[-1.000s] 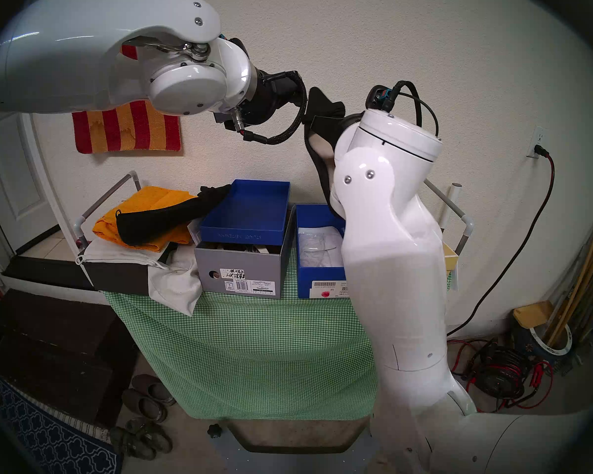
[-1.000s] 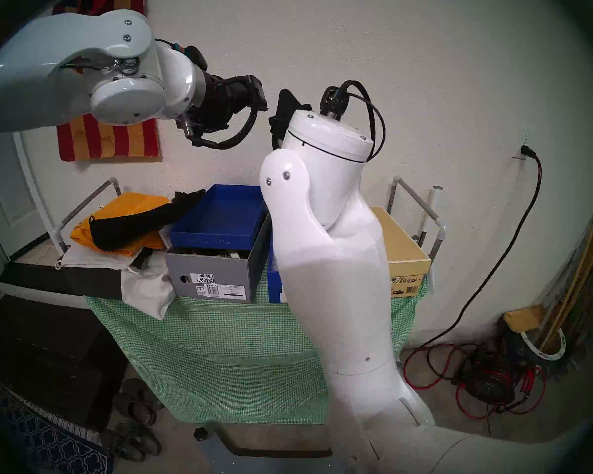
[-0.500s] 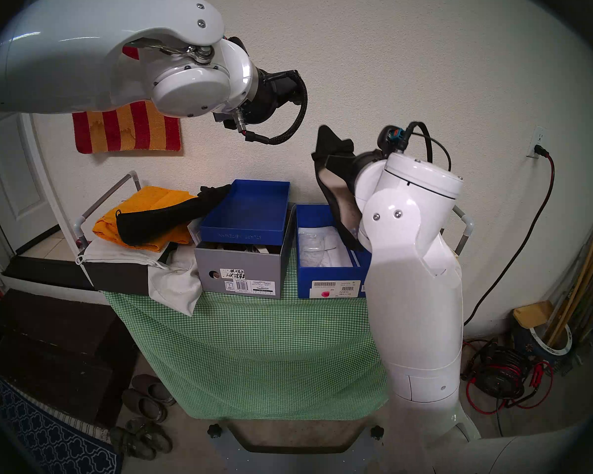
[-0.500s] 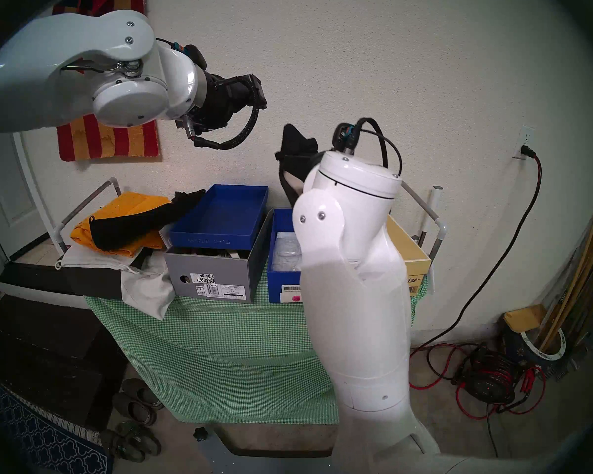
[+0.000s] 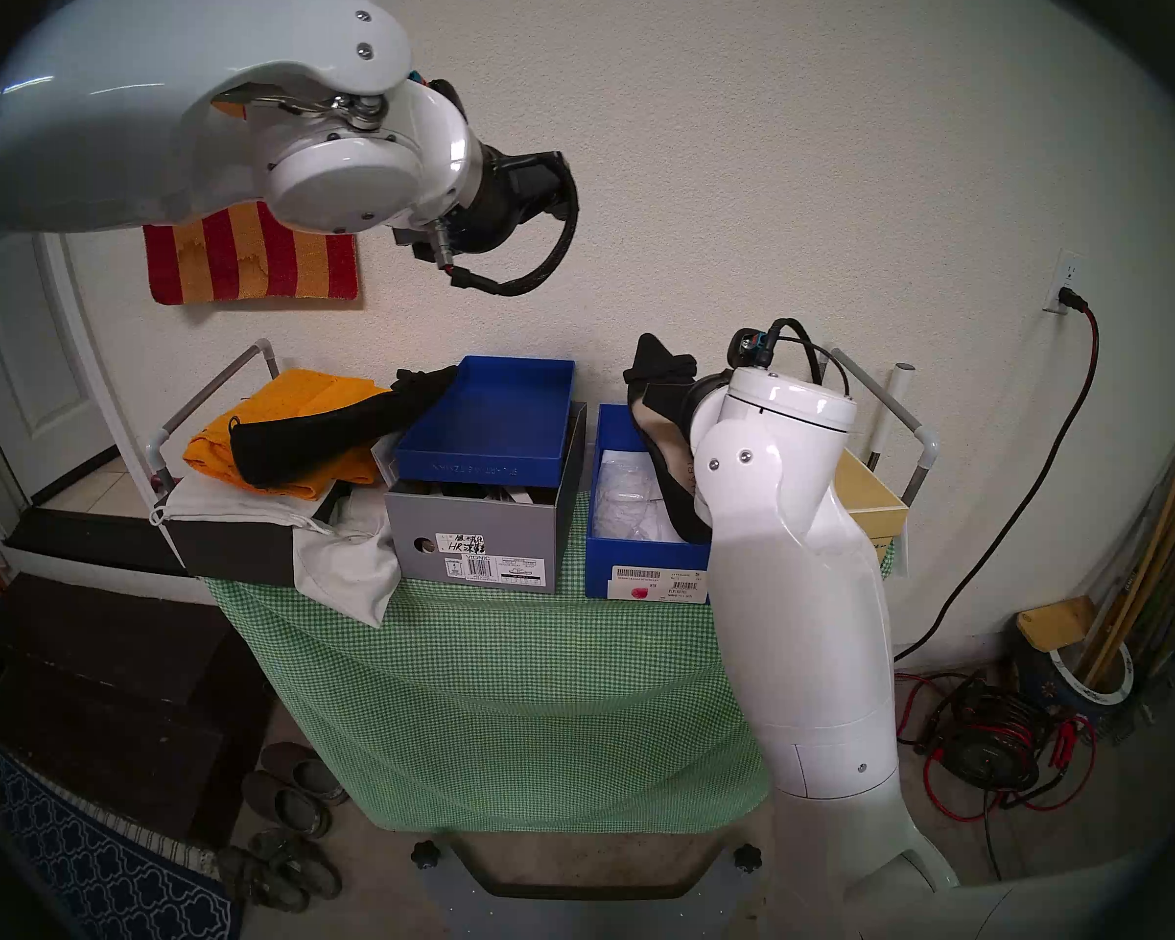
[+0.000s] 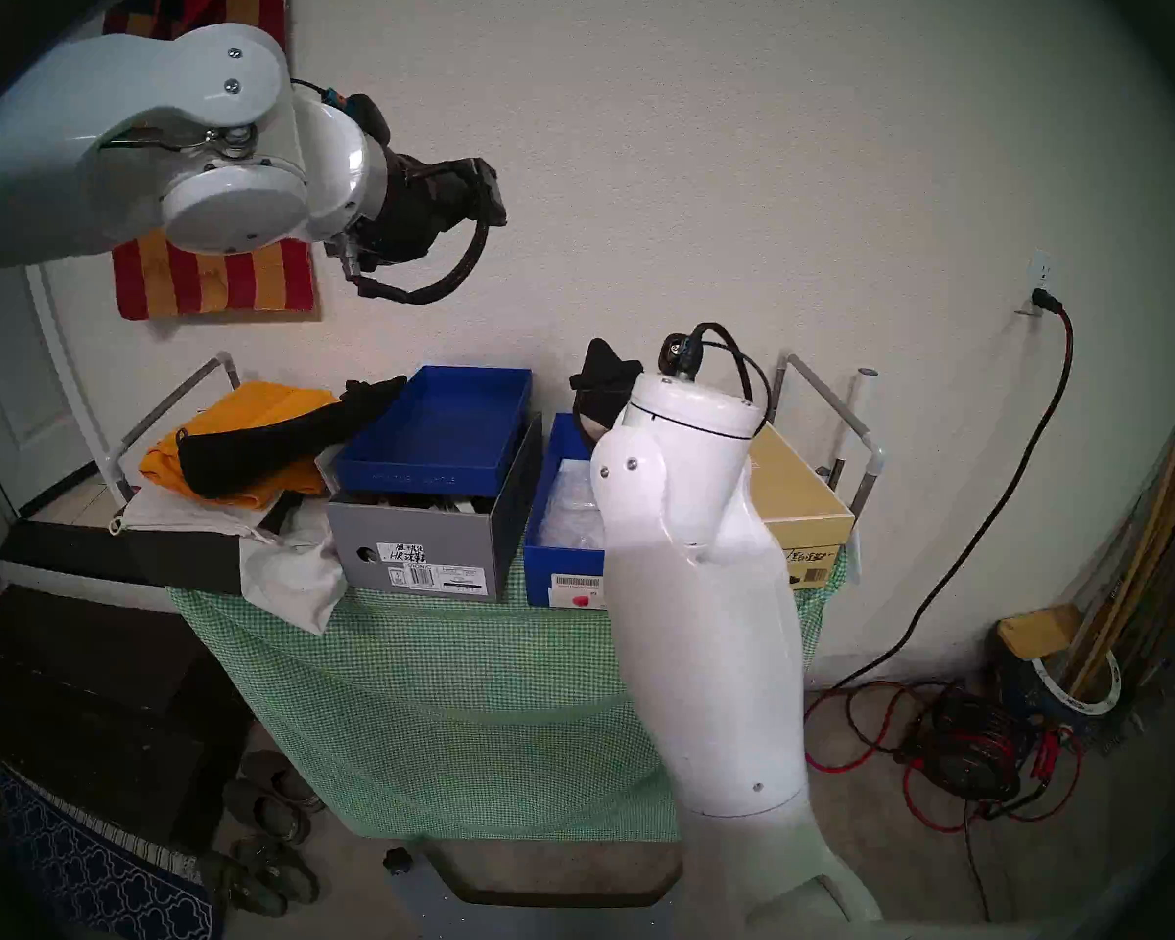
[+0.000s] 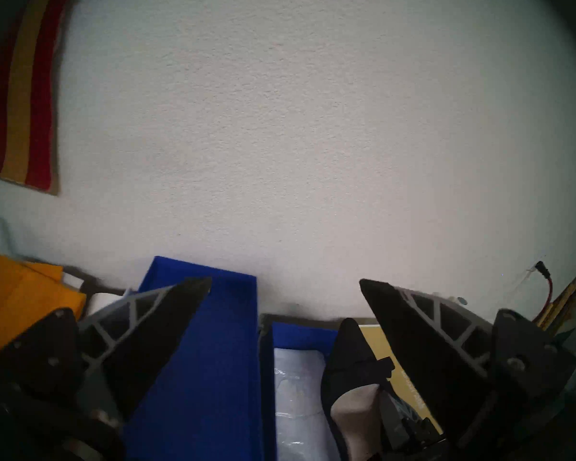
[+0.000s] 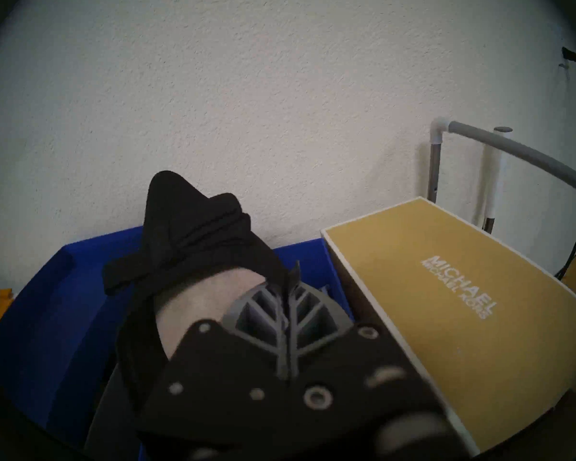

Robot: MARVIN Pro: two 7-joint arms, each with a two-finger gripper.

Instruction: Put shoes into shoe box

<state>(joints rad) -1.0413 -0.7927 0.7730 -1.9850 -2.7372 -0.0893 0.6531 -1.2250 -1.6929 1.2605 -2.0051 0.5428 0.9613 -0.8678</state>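
Table [image 5: 503, 681]: green check cloth | left fingers [image 7: 193, 300] apart | right fingers [image 8: 288, 304] clamp shoe [image 8: 193, 237]

Both head views look down from above and behind the arms onto the desk [image 5: 503, 681] and wall, sharing nearly everything; the left wrist view hangs high, facing the wall, with the blue box [image 7: 296, 337] low in frame; the right wrist view sits close over that box [image 8: 47, 310], seemingly tilted, beside the gold box [image 8: 446, 284].
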